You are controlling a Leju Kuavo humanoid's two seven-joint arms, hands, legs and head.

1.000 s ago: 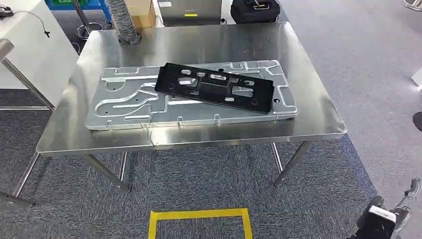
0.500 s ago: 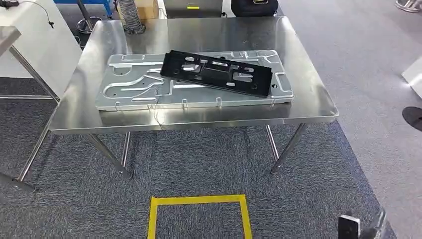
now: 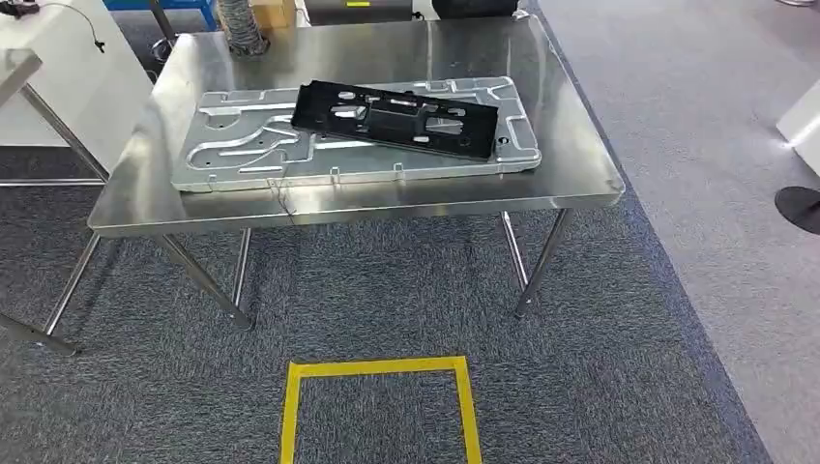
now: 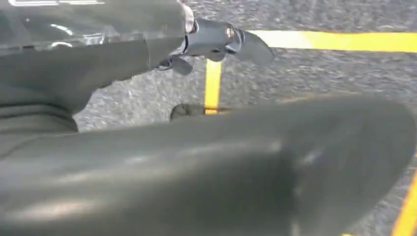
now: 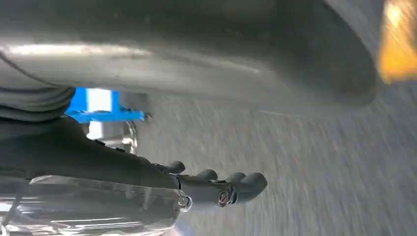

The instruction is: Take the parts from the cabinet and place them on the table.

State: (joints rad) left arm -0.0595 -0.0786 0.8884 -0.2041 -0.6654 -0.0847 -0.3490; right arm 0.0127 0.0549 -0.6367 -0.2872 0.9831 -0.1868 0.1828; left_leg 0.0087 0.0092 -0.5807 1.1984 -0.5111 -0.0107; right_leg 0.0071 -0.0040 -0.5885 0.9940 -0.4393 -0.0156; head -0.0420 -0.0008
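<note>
A large silver stamped metal panel (image 3: 251, 155) lies flat on the steel table (image 3: 571, 164). A black perforated plate (image 3: 396, 116) rests across the panel's right half, slightly askew. In the left wrist view my left hand (image 4: 196, 162) hangs over the carpet, its fingers (image 4: 221, 42) stretched out and holding nothing. My right hand (image 5: 147, 169) hangs the same way in the right wrist view, with its fingers (image 5: 231, 187) straight and nothing in them.
A yellow tape square (image 3: 377, 369) marks the carpet in front of the table. A white table (image 3: 58, 87) stands at the left, and a grey ribbed hose (image 3: 237, 24) at the table's back edge. At the right are a white object (image 3: 803, 121) and a dark disc (image 3: 798, 208).
The whole picture has shifted: the camera has moved, and the table now sits higher and further left. My right hand, seen earlier at the lower right corner, has left the head view.
</note>
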